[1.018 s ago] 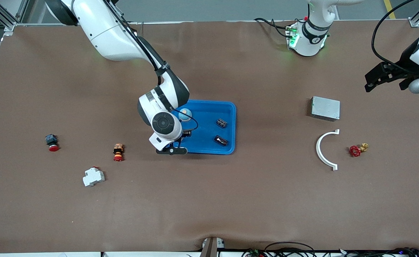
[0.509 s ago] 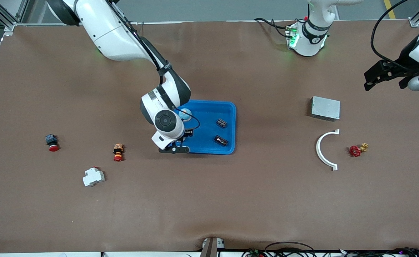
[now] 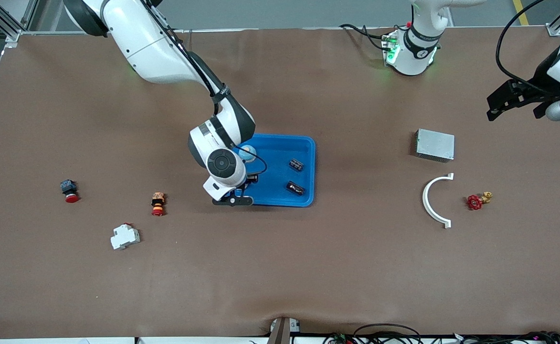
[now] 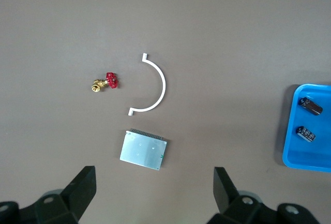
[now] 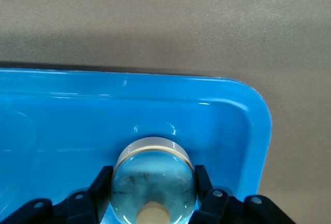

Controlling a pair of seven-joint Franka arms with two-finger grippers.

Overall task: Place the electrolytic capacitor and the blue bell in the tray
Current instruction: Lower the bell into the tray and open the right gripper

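Note:
The bright-blue tray (image 3: 275,148) lies mid-table. Two black electrolytic capacitors (image 3: 296,165) (image 3: 295,188) lie in it toward the left arm's end. My right gripper (image 3: 246,155) is low over the tray's corner toward the right arm's end, shut on the blue bell (image 3: 248,152). In the right wrist view the round bell (image 5: 153,175) sits between both fingers (image 5: 102,188) just above the tray floor (image 5: 77,120). My left gripper (image 3: 499,102) waits open and empty over the left arm's end of the table. Its wrist view shows wide-apart fingers (image 4: 83,188), the tray (image 4: 310,157) and both capacitors (image 4: 312,106).
A grey metal box (image 3: 435,145), a white curved piece (image 3: 435,200) and a red valve (image 3: 475,200) lie toward the left arm's end. A red button (image 3: 69,190), an orange-red button (image 3: 158,203) and a white breaker (image 3: 124,236) lie toward the right arm's end.
My right hand has shifted a little farther over the tray with the bell between its fingers. My left gripper has stayed in place.

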